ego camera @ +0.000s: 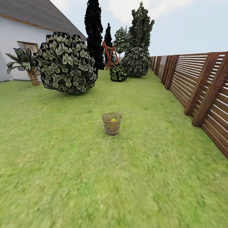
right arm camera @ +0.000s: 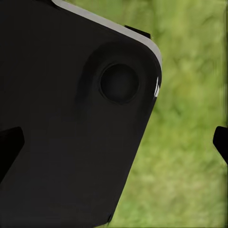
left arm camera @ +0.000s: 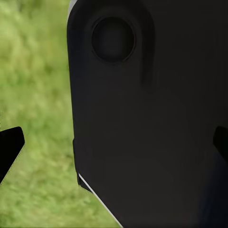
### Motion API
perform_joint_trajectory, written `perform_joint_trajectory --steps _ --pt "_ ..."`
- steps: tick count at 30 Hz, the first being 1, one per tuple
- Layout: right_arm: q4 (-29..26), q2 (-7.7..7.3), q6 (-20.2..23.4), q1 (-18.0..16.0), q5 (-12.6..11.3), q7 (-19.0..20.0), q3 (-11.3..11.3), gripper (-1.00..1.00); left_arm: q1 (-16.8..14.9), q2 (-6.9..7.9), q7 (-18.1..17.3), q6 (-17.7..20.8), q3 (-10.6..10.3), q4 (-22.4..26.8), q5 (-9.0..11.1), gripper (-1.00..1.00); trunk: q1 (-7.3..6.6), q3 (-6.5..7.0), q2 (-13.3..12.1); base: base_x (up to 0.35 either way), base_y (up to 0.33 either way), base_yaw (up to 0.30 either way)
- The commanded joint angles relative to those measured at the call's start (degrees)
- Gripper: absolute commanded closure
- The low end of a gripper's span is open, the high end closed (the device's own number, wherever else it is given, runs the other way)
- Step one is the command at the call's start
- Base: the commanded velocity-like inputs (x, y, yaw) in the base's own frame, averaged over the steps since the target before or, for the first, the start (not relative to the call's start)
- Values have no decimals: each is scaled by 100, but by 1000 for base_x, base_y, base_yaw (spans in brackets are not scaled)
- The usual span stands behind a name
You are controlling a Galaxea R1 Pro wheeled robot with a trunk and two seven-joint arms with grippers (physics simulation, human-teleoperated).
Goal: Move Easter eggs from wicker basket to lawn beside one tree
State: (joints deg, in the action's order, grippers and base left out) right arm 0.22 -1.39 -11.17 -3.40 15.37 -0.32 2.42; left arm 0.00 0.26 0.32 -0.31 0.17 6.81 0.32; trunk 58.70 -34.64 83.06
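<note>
The wicker basket [ego camera: 111,123] stands upright on the lawn [ego camera: 63,164], about in the middle of the head view and some way ahead of the camera. Inside it, just under the rim, there is a small yellow spot with a bit of red: this is the Easter eggs [ego camera: 113,120], but they are too small to count. The grass around the basket is bare.

To the far left there is a big round bush [ego camera: 66,63], and behind it a white house [ego camera: 19,41] with a short palm [ego camera: 27,65] beside the wall. Further away stand a tall dark tree [ego camera: 94,31] and more bushes [ego camera: 136,60], with a red-brown wooden frame [ego camera: 109,55] between them. A brown slat fence [ego camera: 196,85] runs along the right side, from near to far.

In the left wrist view, the left gripper [left arm camera: 114,147] shows two dark fingertips [left arm camera: 9,147] at the opposite edges, wide apart, with nothing held; a large black robot part [left arm camera: 142,118] and blurred grass are behind. In the right wrist view, the right gripper [right arm camera: 114,145] looks the same: fingertips [right arm camera: 9,147] far apart, nothing between them, in front of a black body part [right arm camera: 71,133] and grass.
</note>
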Motion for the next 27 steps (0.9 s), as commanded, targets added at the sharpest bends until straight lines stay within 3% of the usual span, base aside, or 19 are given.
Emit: perform_joint_trajectory --steps 1,27 --pt "4 -1 -17 -3 10 -3 22 -100 0 0 3 -4 1 4 3 -100 3 -5 2 315 0 0" --pt "4 -1 -17 -3 27 -3 13 -100 0 0 3 -4 1 5 3 -100 3 -5 2 315 0 0"
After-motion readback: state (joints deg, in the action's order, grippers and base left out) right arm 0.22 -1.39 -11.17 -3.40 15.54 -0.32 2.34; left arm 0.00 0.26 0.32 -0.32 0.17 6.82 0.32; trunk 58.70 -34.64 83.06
